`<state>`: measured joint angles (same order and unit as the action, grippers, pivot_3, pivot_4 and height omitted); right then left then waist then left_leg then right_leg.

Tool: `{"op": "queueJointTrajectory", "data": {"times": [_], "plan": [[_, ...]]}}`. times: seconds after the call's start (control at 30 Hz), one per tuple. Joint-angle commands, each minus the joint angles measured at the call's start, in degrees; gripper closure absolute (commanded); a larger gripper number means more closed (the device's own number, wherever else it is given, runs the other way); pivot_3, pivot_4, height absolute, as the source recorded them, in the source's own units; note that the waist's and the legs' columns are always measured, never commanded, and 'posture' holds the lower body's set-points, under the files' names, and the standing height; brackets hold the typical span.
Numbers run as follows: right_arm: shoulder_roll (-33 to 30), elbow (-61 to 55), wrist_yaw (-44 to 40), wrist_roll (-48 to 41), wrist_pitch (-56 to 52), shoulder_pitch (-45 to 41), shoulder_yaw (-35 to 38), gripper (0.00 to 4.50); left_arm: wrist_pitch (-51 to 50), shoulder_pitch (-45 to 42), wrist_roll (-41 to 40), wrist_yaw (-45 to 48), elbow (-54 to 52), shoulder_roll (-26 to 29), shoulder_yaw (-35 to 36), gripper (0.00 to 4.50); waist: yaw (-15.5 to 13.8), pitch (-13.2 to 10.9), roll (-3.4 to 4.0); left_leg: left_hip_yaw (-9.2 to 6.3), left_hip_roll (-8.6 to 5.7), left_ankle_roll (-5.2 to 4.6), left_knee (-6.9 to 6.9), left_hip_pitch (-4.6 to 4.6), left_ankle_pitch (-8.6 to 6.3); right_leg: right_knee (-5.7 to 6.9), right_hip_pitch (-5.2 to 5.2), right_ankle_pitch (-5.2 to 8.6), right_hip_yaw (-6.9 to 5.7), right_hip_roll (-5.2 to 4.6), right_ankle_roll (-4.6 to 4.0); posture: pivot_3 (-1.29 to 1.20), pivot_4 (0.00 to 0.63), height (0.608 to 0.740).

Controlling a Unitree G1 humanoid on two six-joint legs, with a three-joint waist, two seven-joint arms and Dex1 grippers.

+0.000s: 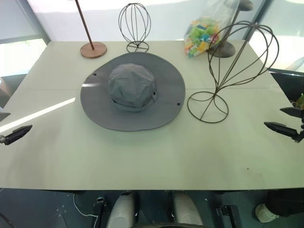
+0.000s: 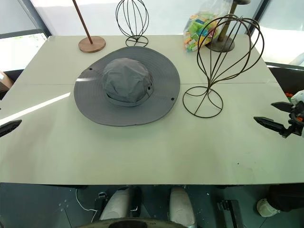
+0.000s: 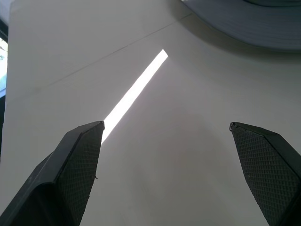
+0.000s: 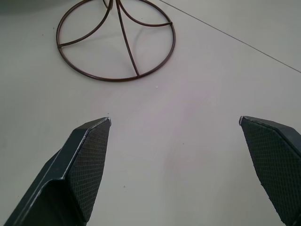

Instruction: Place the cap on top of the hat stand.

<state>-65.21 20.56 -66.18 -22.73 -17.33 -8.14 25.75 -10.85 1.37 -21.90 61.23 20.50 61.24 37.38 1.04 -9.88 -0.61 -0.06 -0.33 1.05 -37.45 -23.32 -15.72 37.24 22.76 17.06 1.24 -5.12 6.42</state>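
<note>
My left gripper [image 3: 164, 136] hangs at the left edge of the table [image 1: 142, 156] with its jaws spread wide and nothing between them; the cap [image 1: 132, 90] lies ahead of it and off to its right, well apart, only the near curve of the brim reaching into the left wrist view. The cap sits flat, brim down and crown up, so it has no real long axis: round all about, its opening faces the table and its crown points straight up. To start well, I judge I should bring this gripper in low toward the nearest brim edge, slide one finger under the floppy fabric and pinch brim only, since the crown would crumple. Further right, the hat stand [image 1: 235, 71] rests on its wire ring base just beside the cap's right brim, ahead of and to the left of my right gripper [image 4: 174, 141], whose jaws also stand wide and empty over bare table, with the ring base close in front of its fingertips. The stand's long axis is upright, its wires rising from the ring, carrying the open head-shaped cage high. I expect the cap must be kept level, and lowered gently, for the light wire may tip.
</note>
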Motion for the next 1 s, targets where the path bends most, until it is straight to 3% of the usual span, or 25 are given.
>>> {"op": "queueJointTrajectory", "data": {"times": [0.03, 0.3, 0.5, 0.7, 0.87, 1.0], "plan": [[-0.33, 0.12, -0.74, -0.84, 1.18, -0.75, 2.24, 0.0, 1.25, -0.49, -0.42, 1.19, 0.11, 1.12, 1.02, 0.03, 0.0, 0.0, 0.0, 0.0, 0.01, 0.0, -0.01, 0.01, 0.0, 0.0, -0.01, 0.0, 0.0, 0.03, 0.0, 0.0, 0.15, 0.739], [-0.38, 0.9, -0.66, -0.84, 0.96, -1.14, 2.13, 0.0, 1.39, -3.2, 0.34, -0.35, 0.13, 0.66, -1.3, 0.03, -0.04, 0.0, 0.0, 0.01, 0.02, -0.01, -0.12, 0.01, 0.0, 0.09, -0.03, 0.0, 0.0, 0.1, 0.01, 0.0, 0.15, 0.739], [-0.83, -4.75, -1.45, -1.42, -0.25, 0.99, 2.7, 0.0, 0.67, -6.9, -0.75, 0.75, -8.48, 1.05, -5.2, 0.03, -0.27, 0.0, -0.02, -0.04, 0.03, -0.01, -0.36, 0.01, -0.01, 0.19, -0.13, 0.0, -0.02, 0.11, 0.02, 0.0, 0.15, 0.739], [0.26, -30.07, -3.93, -8.76, -11.19, 11.96, 10.56, 0.0, 3.13, -9.69, 0.74, 6.75, -23.92, 1.63, -16.53, 0.03, -0.41, 0.0, 0.02, -0.1, 0.04, -0.03, -0.42, -0.02, -0.02, 0.24, -0.15, 0.0, -0.01, 0.15, 0.02, 0.0, 0.15, 0.739], [1.75, -48.89, -3.15, -16.82, -21.68, 18.62, 16.48, 0.0, 11.59, -13.82, 5.99, 10.18, -27.21, 1.03, -26.1, 0.03, -0.38, -0.01, 0.02, -0.14, 0.13, -0.03, -0.45, 0.0, -0.02, 0.22, -0.21, 0.0, 0.01, 0.33, 0.02, 0.0, 0.15, 0.739], [2.6, -57.22, -0.53, -21.17, -26.85, 20.1, 19.06, 0.0, 18.42, -18.9, 10.87, 10.68, -26.03, -1.66, -33.59, 0.03, -0.53, -0.01, -0.01, -0.18, 0.15, -0.04, -0.54, 0.01, -0.02, 0.21, -0.29, 0.0, 0.03, 0.41, 0.02, 0.0, 0.15, 0.739]]}}
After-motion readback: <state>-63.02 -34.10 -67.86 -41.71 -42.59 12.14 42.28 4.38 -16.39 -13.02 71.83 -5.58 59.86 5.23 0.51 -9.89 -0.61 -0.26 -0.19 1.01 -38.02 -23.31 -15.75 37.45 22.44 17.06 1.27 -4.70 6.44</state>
